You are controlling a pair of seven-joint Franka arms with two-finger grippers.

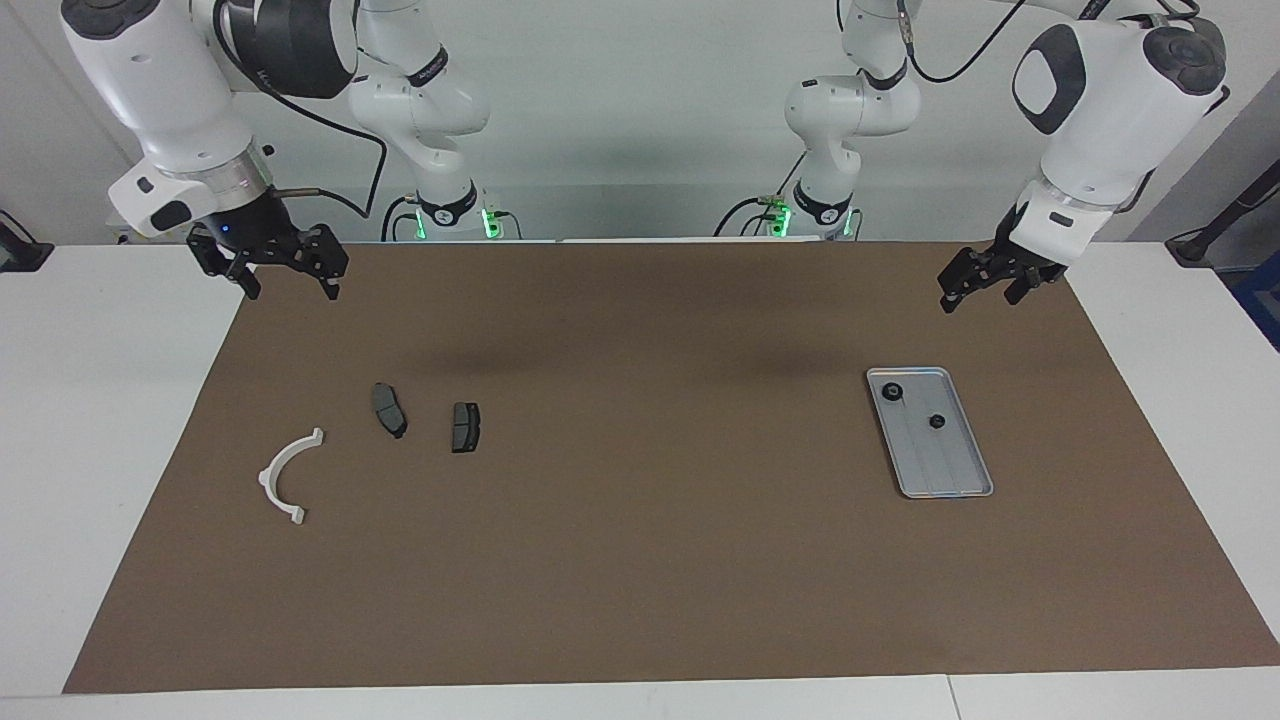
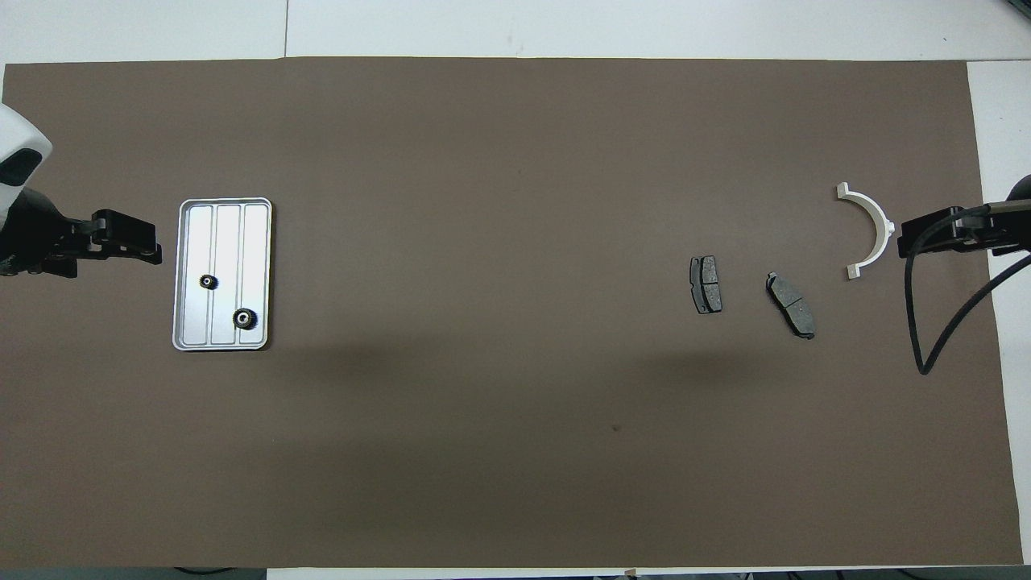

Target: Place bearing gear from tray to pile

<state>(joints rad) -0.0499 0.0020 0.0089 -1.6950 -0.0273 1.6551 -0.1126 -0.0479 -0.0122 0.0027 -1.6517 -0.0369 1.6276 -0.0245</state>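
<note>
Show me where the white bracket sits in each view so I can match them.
Facing view: the white bracket lies low toward the picture's left, below the right gripper.
Overhead view: it lies toward the picture's right edge.
Shared landmark: the two brake pads beside it.

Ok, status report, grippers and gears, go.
Left gripper open, up by the tray. Right gripper open, up near the pile. Two gears in tray, untouched. Nothing between.

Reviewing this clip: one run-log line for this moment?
two gears in tray | pile untouched | left gripper open, waiting | right gripper open, waiting
</note>
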